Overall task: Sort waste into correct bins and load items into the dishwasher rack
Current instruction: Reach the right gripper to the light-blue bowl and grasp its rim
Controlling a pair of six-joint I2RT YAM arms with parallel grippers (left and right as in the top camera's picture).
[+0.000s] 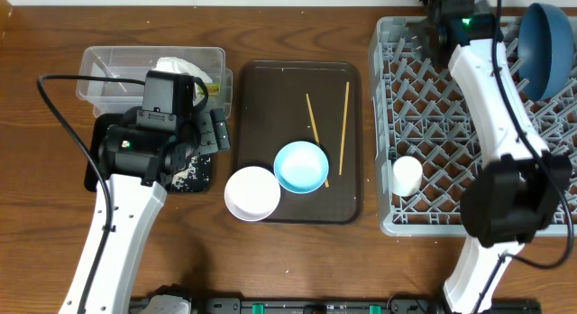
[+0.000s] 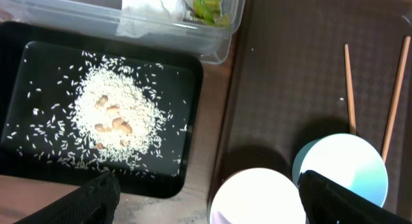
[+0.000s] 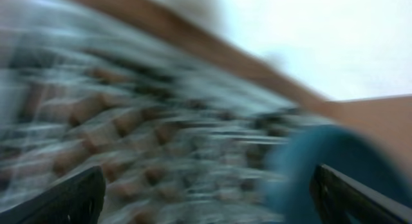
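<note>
The grey dishwasher rack [image 1: 424, 124] stands at the right, with the dark blue dish [image 1: 546, 45] upright in its far right corner and the small white cup [image 1: 407, 175] near its front left. My right gripper [image 1: 439, 32] is open and empty over the rack's far edge. Its view is blurred and shows the rack [image 3: 129, 134] and the dish [image 3: 322, 166]. My left gripper [image 2: 206, 205] is open and empty above the black tray [image 2: 193, 147]. That tray holds rice scraps [image 2: 112, 118]. The clear tub [image 2: 219, 47] holds the napkin [image 2: 148, 5] and the wrapper [image 2: 203, 8].
The dark brown serving tray [image 1: 270, 106] in the middle carries two chopsticks [image 1: 343, 124], the light blue bowl [image 1: 301, 166] and the white bowl [image 1: 251, 193] at its front left corner. A black cable [image 1: 68, 106] loops left of the bins.
</note>
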